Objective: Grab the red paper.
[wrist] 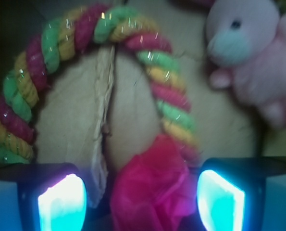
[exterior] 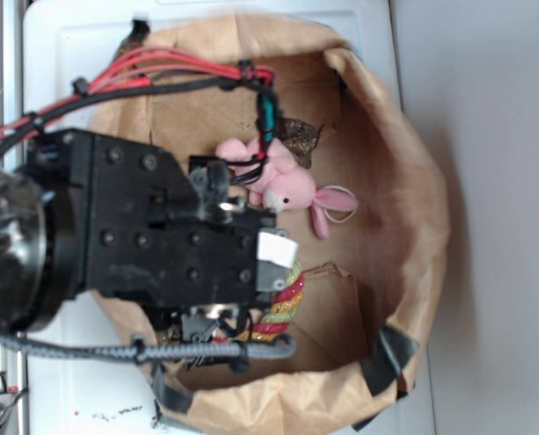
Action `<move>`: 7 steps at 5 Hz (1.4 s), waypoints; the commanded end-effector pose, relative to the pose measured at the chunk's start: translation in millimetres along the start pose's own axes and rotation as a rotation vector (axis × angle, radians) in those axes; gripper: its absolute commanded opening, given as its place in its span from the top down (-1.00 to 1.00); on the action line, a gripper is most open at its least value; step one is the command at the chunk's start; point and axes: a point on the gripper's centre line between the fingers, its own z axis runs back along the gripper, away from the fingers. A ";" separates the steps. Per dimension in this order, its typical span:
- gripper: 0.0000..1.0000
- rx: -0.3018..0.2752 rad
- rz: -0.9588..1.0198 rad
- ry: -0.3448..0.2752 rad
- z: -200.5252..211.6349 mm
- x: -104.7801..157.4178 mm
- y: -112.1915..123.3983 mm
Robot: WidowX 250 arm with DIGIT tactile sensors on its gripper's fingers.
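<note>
The red paper [wrist: 152,185], a crumpled bright red wad, lies on the brown bag floor in the wrist view. It sits between the two glowing pads [wrist: 63,202] of my gripper [wrist: 142,199]. The gripper is open, with the wad nearer the right pad and a gap on its left side. In the exterior view the black arm body hides the red paper and most of the gripper.
A red, yellow and green twisted rope [wrist: 85,29] arches just beyond the wad and also shows in the exterior view [exterior: 287,304]. A pink plush bunny [wrist: 248,53] lies at the upper right. All of it sits inside a brown paper bag [exterior: 414,181] with raised walls.
</note>
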 end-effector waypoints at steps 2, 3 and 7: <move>-1.00 0.025 -0.019 -0.043 11.0 0.8 2.1; -1.00 0.017 -0.010 -0.054 13.8 0.4 4.1; 1.00 0.033 0.017 -0.059 8.4 7.6 12.0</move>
